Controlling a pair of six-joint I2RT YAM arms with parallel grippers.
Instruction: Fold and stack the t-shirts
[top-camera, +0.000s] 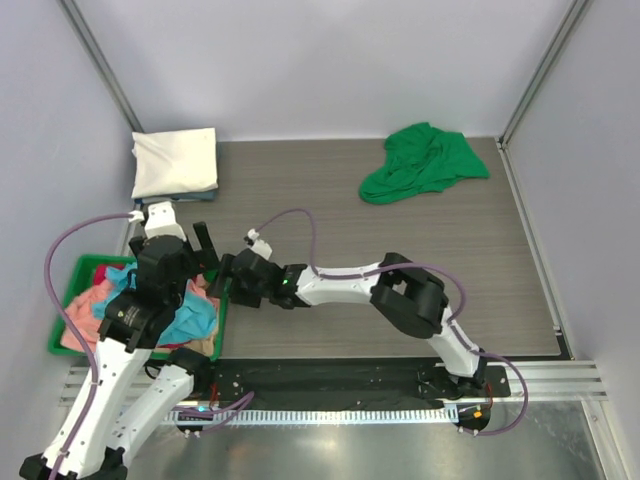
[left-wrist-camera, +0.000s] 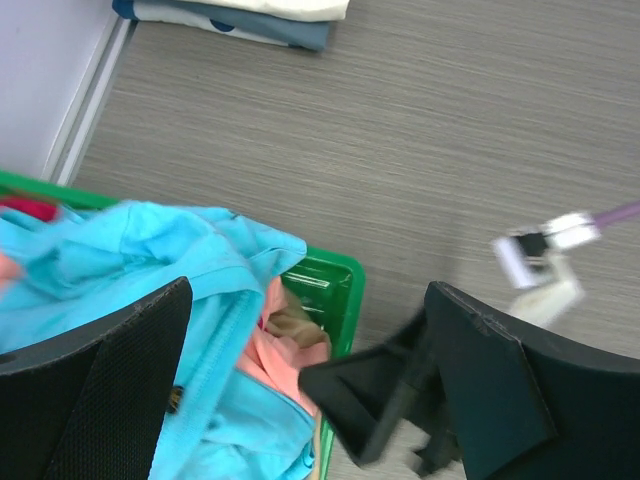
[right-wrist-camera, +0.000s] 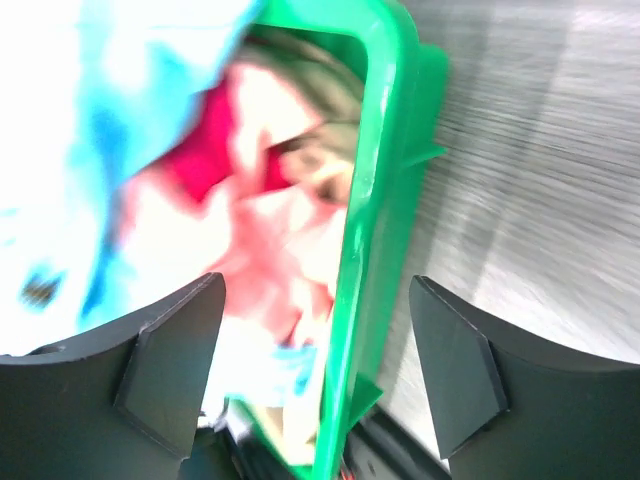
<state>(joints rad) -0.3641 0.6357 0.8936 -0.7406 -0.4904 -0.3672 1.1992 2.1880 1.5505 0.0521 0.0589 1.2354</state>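
Note:
A crumpled bright green t-shirt (top-camera: 425, 160) lies at the back right of the table. A folded cream-white t-shirt (top-camera: 175, 162) rests on a blue one (left-wrist-camera: 250, 28) at the back left. Light blue (left-wrist-camera: 130, 250), salmon-pink (left-wrist-camera: 280, 360) and red (right-wrist-camera: 205, 150) t-shirts are heaped in the green bin (top-camera: 70, 290). My left gripper (left-wrist-camera: 308, 290) hangs open over the heap at the bin's right end, holding nothing. My right gripper (right-wrist-camera: 315, 283) is open, its fingers (right-wrist-camera: 170, 360) standing either side of the bin's rim (right-wrist-camera: 360, 250). It holds nothing.
The bin stands at the table's near left corner, beside the left arm. My right gripper's finger (left-wrist-camera: 370, 400) is lower than my left fingers. Side walls and metal posts enclose the table. A purple cable (top-camera: 300, 225) loops above the right forearm.

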